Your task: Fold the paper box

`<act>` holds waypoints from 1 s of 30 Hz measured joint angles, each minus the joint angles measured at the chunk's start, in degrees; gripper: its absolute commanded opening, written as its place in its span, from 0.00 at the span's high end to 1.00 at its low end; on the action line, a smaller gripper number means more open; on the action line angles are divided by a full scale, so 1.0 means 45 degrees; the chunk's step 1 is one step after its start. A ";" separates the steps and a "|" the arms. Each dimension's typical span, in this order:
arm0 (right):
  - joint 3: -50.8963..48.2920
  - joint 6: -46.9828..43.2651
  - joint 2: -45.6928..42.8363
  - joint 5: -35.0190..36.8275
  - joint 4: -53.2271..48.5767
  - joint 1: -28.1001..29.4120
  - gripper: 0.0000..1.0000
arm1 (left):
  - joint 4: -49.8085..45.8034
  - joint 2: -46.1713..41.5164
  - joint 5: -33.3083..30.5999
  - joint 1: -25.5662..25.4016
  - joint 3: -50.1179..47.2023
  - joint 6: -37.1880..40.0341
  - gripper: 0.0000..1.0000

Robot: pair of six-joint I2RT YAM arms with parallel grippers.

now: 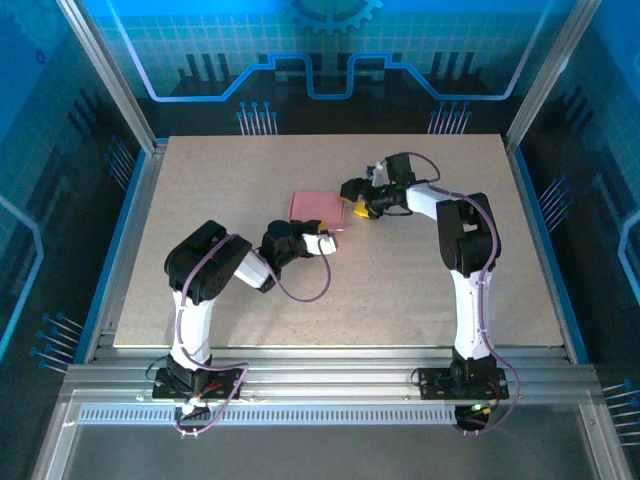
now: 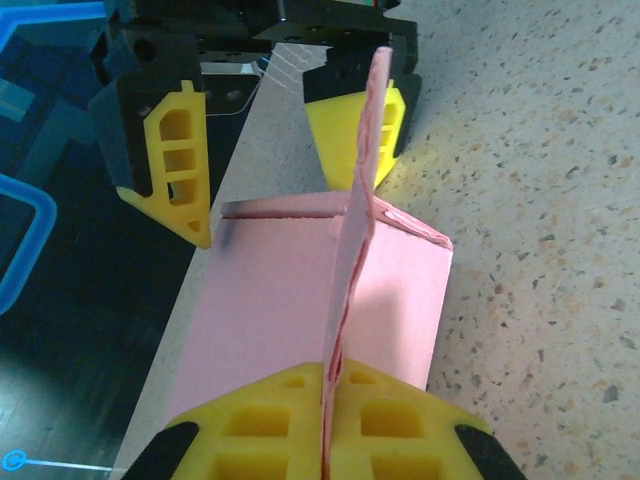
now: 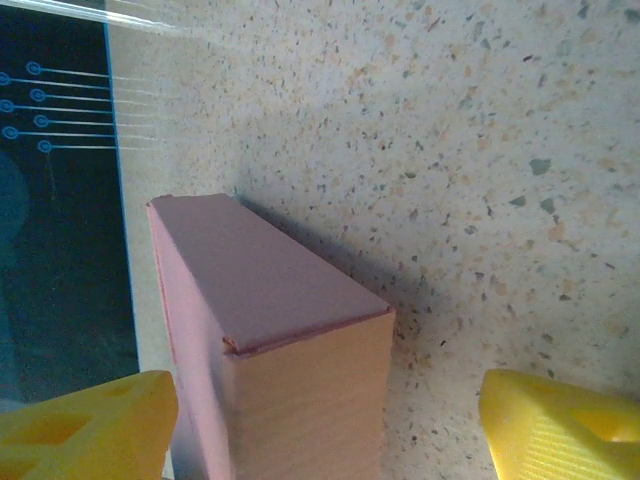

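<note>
Left claw [image 2: 330, 405], clamped on the paper box [image 2: 290, 310] by its flap, should fold slowly; right claw [image 1: 356, 205], apart, can brace.

The worktop [image 1: 400, 300] lies bare across the lower half and both sides of the top view. At centre the paper box [image 1: 313, 206] blocks passage, the left tool [image 1: 330, 238] just below it and the right tool [image 1: 354, 199] at its right edge.
</note>
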 measured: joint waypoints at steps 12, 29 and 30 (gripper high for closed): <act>-0.0452 0.1506 -0.0010 -0.1491 0.0748 0.0631 0.22 | 0.1064 0.0000 0.0015 0.0146 -0.0301 -0.0884 1.00; -0.1501 0.3167 -0.0539 -0.2059 0.1948 0.0675 0.64 | 0.1622 0.0000 0.0301 0.0141 -0.0413 -0.1073 0.70; -0.1700 0.3264 -0.0714 -0.2084 0.1987 0.0631 0.64 | 0.1593 0.0000 0.0306 0.0112 -0.0432 -0.0996 0.63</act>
